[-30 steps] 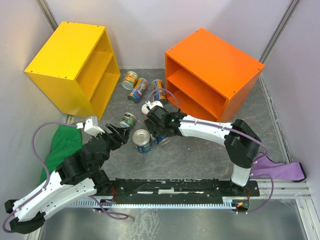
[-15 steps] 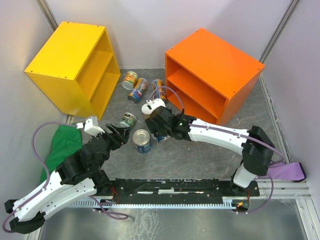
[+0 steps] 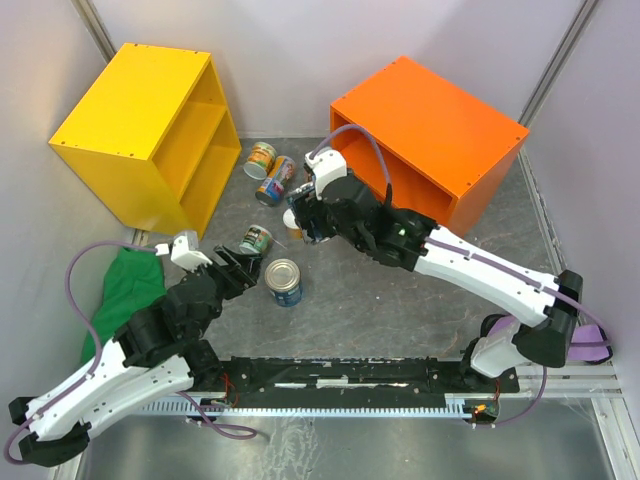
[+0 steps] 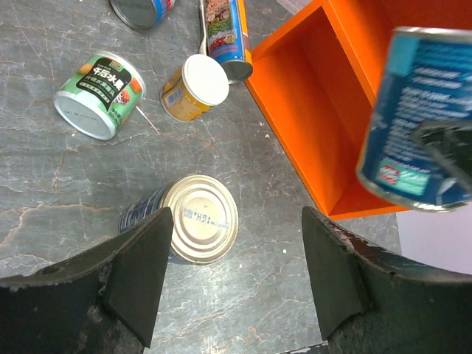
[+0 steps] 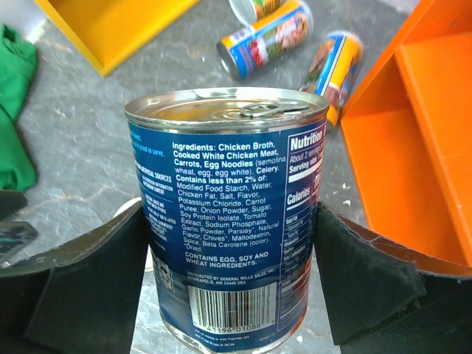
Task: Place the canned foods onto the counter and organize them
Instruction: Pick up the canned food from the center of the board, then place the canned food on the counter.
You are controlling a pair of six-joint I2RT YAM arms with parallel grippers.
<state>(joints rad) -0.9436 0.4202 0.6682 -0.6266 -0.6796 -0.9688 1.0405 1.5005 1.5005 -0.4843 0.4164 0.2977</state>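
My right gripper [image 3: 312, 222] [image 5: 232, 254] is shut on a blue-labelled tin [image 5: 228, 214], held upright in the air in front of the orange counter [image 3: 430, 130]. The held tin also shows in the left wrist view [image 4: 424, 118]. My left gripper [image 3: 240, 266] [image 4: 236, 225] is open and empty just left of the second blue tin [image 3: 285, 282] [image 4: 200, 227], which lies on the floor. A green-labelled can [image 3: 256, 239] [image 4: 99, 94] and a yellow white-lidded can [image 4: 195, 87] lie beyond it. Three more cans [image 3: 277, 180] [image 5: 269, 37] lie between the cabinets.
The yellow cabinet [image 3: 150, 130] stands at the far left, its open side facing the cans. A green cloth [image 3: 125, 290] lies at the left and a purple cloth [image 3: 560, 340] at the right. Grey walls close in the back and sides.
My right arm has lifted the blue tin straight up off the floor. The left arm has not moved.
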